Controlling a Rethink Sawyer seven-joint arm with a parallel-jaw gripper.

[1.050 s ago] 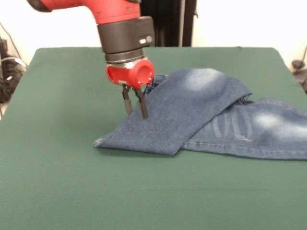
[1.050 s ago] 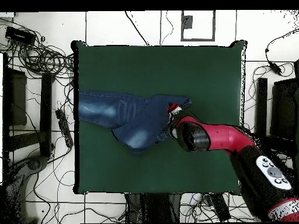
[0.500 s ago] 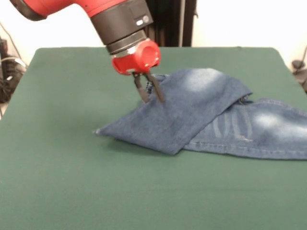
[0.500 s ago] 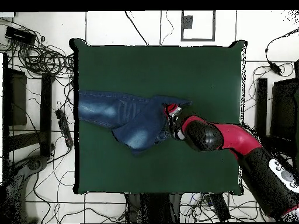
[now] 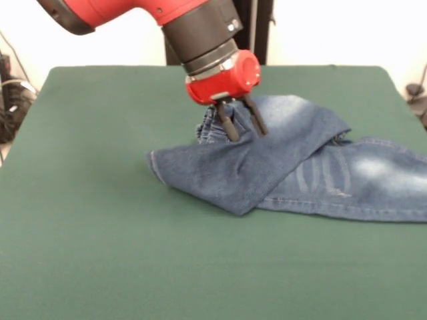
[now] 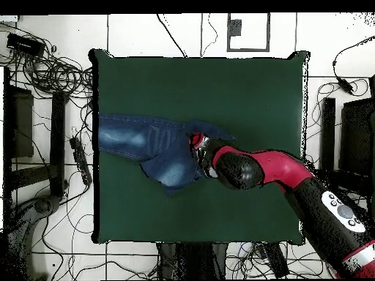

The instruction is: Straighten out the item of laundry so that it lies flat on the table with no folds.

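The item of laundry (image 5: 267, 167), a small pair of blue jeans with pale faded patches, lies folded on the green table (image 5: 100, 233). One leg runs out past the right edge of the front view. The other part is doubled over it and points to the front left. My gripper (image 5: 245, 132) stands tilted at the bunched waistband, its two dark fingers pressed into the denim and open over a raised fold. In the overhead view the gripper (image 6: 196, 143) is at the right end of the item of laundry (image 6: 139, 143), near the middle of the table (image 6: 220, 88).
In the overhead view the far leg's end reaches the table's left edge. Cables (image 6: 51, 73) and dark stands (image 6: 22, 124) lie on the floor around the table. Bare green cloth stretches in front of and behind the jeans.
My gripper has moved right in the front view, dragging the folded denim along. The fold's left tip has slid right and the waistband has bunched up under the fingers.
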